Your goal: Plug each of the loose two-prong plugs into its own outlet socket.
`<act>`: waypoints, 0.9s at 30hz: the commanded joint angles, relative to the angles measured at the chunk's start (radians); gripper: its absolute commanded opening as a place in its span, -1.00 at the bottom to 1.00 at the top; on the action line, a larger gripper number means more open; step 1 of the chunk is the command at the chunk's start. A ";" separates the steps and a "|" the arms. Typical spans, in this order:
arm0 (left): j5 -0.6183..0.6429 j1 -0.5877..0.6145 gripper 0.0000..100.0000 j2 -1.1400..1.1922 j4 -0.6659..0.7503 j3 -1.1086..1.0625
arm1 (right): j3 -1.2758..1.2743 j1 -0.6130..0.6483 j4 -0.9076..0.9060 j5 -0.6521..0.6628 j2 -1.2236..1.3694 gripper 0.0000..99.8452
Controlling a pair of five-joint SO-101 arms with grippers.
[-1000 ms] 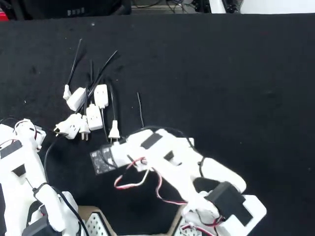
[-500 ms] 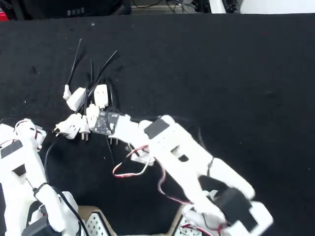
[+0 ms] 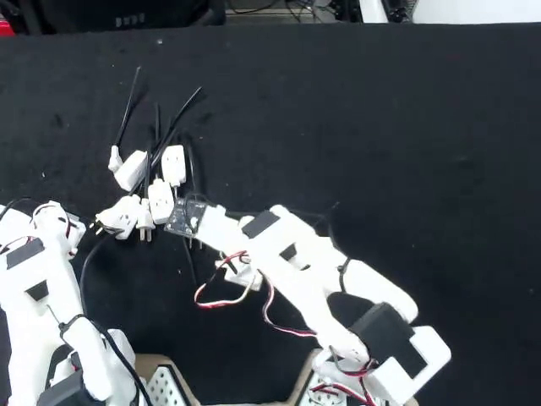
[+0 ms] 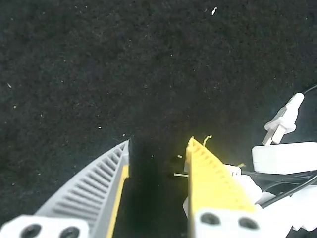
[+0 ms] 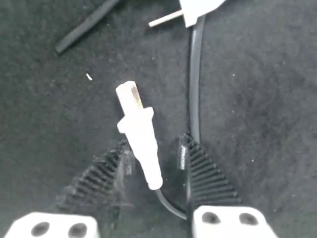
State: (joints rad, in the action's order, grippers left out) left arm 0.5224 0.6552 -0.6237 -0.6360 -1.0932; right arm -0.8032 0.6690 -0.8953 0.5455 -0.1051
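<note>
Black-ribbed right pincer (image 5: 151,146): open, its two fingers straddling a white two-prong plug, with a gap showing on at least one side.
White two-prong plug (image 5: 140,136): lying flat on the counter between those fingers, prongs pointing away from the wrist, its dark cord curling back under the pincer.
Second plug (image 5: 198,7): a little farther out, one prong sticking out sideways; its black cord (image 5: 194,74) runs down just beside one of the right pincer's fingers.
Left pincer (image 4: 158,144): open too, one finger grey and one yellow, with bare counter in the gap. Two thin metal prongs (image 4: 179,166) poke out just beside the yellow finger.
Outlet sockets (image 3: 161,201): white blocks bunched with loose plugs and black cords. From above, the right arm's tip sits at the near edge of the bunch.
Left arm (image 3: 34,271): low at the counter's near corner, beside the same bunch.
Counter (image 3: 380,127): covered in black cloth.
</note>
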 commanded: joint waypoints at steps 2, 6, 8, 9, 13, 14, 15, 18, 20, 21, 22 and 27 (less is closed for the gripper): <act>0.003 -0.007 -0.62 -0.029 0.006 0.022 | 0.010 -0.054 0.038 -0.005 -0.047 -0.72; 0.003 -0.007 -0.62 -0.028 0.006 0.022 | -0.048 -0.055 0.141 -0.005 -0.048 -0.83; 0.003 -0.010 -0.62 -0.029 0.006 0.022 | -0.076 -0.057 0.175 -0.012 -0.058 -0.99; 0.003 -0.010 -0.62 -0.029 0.005 0.021 | -0.079 -0.060 0.172 -0.012 -0.065 -0.95; -0.040 -0.033 -0.62 -0.031 0.005 0.016 | -0.076 -0.084 0.094 -0.040 -0.194 -0.98; -0.074 -0.048 -0.62 -0.031 -0.009 0.021 | -0.076 -0.086 0.075 -0.061 -0.251 -0.98; -0.107 -0.073 -0.62 -0.032 -0.037 0.031 | -0.082 -0.086 0.061 -0.081 -0.308 -0.98; -0.204 -0.151 -0.62 -0.064 -0.181 0.099 | -0.110 -0.083 0.055 -0.138 -0.435 -0.98; -0.264 -0.205 -0.62 -0.117 -0.270 0.125 | -0.145 -0.083 0.092 -0.170 -0.479 -0.98; -0.295 -0.237 -0.62 -0.152 -0.302 0.127 | -0.170 -0.084 0.126 -0.192 -0.490 -0.98; -0.325 -0.272 -0.62 -0.192 -0.325 0.122 | -0.199 -0.084 0.173 -0.218 -0.496 -0.98; -0.411 -0.456 -0.62 -0.483 -0.276 -0.054 | -0.380 -0.077 0.446 -0.336 -0.552 -0.98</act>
State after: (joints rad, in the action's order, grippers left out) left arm 0.1496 0.2915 -0.9352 -0.9459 -1.0779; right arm -1.1239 0.6045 -0.5976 0.2631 -0.5946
